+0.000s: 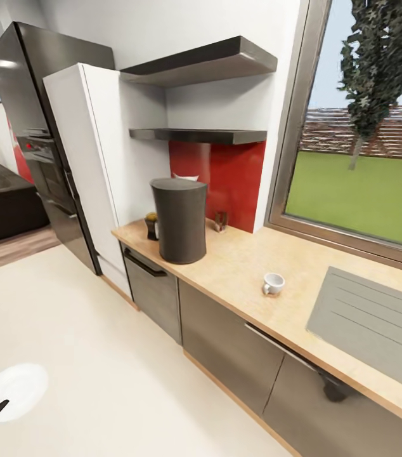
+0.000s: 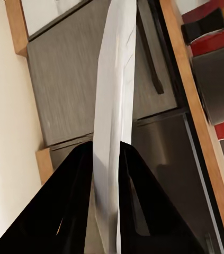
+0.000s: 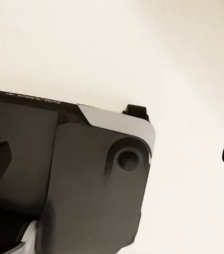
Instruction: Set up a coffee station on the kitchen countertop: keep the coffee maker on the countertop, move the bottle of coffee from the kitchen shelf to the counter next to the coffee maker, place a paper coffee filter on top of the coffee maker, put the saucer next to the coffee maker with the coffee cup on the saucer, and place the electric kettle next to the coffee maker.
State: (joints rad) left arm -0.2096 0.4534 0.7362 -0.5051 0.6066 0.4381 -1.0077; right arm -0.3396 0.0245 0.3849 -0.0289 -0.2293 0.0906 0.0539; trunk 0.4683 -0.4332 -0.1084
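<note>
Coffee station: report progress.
Done: maker on the countertop, bottle beside it. In hand: saucer, clamped in the left gripper. Left: saucer beside the maker, then the cup, now bare on the countertop, onto it. White filter shows at the maker's top; whether it rests there is unclear.

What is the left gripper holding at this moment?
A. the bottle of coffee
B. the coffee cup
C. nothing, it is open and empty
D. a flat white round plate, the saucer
D. In the left wrist view the left gripper has its dark fingers closed on the edge-on white saucer; the coffee cup sits on the kitchen countertop.
</note>
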